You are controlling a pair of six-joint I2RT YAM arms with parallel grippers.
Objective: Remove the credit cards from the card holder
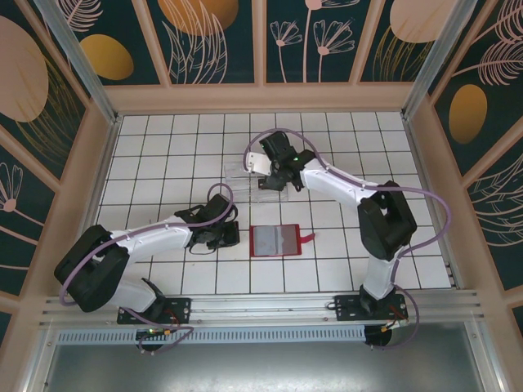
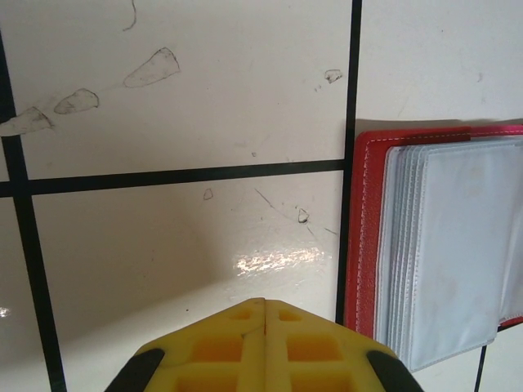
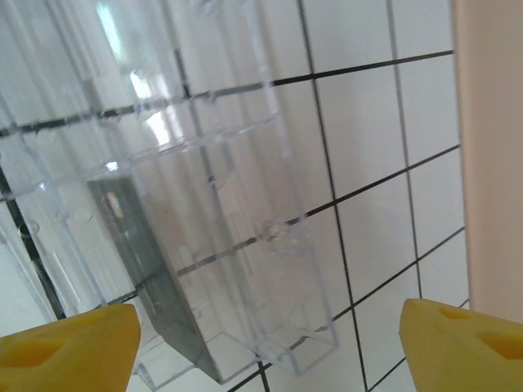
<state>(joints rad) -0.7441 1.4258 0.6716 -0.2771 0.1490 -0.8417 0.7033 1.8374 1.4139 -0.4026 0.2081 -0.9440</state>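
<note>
We find the card holder open, long axis left-right, tab rightward. Left gripper clenched beside it; right gripper spread over the tray.

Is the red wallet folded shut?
No, the wallet lies open, with its grey inside facing up.

You've got glossy white tile under you, scuffed, light glaring off it; the card holder looks like red stitched leatherette, its sleeves milky soft plastic; left gripper matt yellow moulded plastic; the tray clear, hard, shiny plastic.
</note>
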